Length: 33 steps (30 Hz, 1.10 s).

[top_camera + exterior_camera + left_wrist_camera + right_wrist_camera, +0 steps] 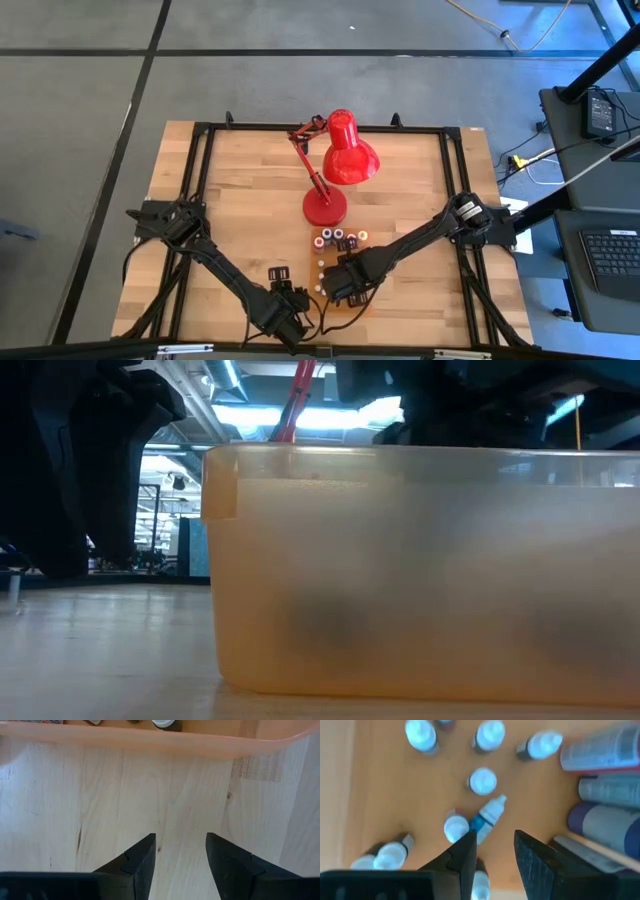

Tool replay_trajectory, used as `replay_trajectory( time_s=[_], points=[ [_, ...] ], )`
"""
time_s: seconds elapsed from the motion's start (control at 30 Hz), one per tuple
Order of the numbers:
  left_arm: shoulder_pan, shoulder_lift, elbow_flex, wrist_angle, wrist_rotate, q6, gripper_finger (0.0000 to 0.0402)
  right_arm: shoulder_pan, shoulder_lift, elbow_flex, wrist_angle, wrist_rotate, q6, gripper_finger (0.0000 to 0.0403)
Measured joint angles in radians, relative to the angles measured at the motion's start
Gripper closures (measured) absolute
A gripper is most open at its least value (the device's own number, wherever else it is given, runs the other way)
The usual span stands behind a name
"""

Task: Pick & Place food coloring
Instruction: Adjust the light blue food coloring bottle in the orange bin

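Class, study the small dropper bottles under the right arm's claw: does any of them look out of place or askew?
Yes. One blue bottle lies tipped on its side, its white cap pointing away, while the bottles around it, such as this one, stand upright. It lies just ahead of the right claw, whose fingers are open and empty.

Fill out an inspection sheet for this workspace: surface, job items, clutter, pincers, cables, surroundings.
Surface: wooden table in a black frame.
Job's things: food coloring bottles with white caps in the translucent orange tray; most upright, one blue bottle tipped over.
Clutter: red desk lamp mid-table, beside the tray.
Pincers: right pincer open over the tray, just above the tipped bottle, holding nothing; left pincer open and empty over bare wood at the tray's edge.
Cables: yellow and white cables off the table's right side; dark leads along both arms.
Surroundings: grey floor, laptop and power brick on a stand at right.
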Motion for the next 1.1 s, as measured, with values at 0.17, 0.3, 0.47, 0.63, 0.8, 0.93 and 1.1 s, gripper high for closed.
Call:
replay_trajectory(
  time_s=[0.17, 0.3, 0.47, 0.63, 0.8, 0.93, 1.1],
  points=[
    [0.0, 0.0, 0.0, 0.0, 0.0, 0.0, 0.0236, 0.0, 0.0, 0.0, 0.051, 0.016, -0.044, 0.027],
    [-0.002, 0.0, 0.0, 0.0, 0.0, -0.002, 0.0236, -0.002, 0.0, 0.0, 0.051, 0.016, -0.042, 0.027],
    [-0.003, 0.0, 0.0, 0.0, 0.0, -0.002, 0.0233, -0.01, -0.001, -0.02, 0.076, 0.015, -0.016, 0.0269],
    [-0.003, 0.0, 0.0, 0.001, -0.001, -0.001, 0.0233, -0.016, -0.001, -0.062, 0.099, 0.009, -0.011, 0.0269],
    [-0.003, 0.0, 0.0, 0.001, -0.001, 0.0, 0.0233, -0.016, -0.001, -0.071, 0.119, -0.02, 0.004, 0.0269],
    [-0.003, 0.0, 0.0, 0.001, -0.001, 0.0, 0.0233, -0.016, -0.001, -0.106, 0.174, -0.062, -0.001, 0.0269],
    [-0.003, 0.0, 0.0, 0.001, -0.001, 0.0, 0.0231, -0.019, -0.003, -0.141, 0.189, -0.043, 0.001, 0.0269]
  ],
)
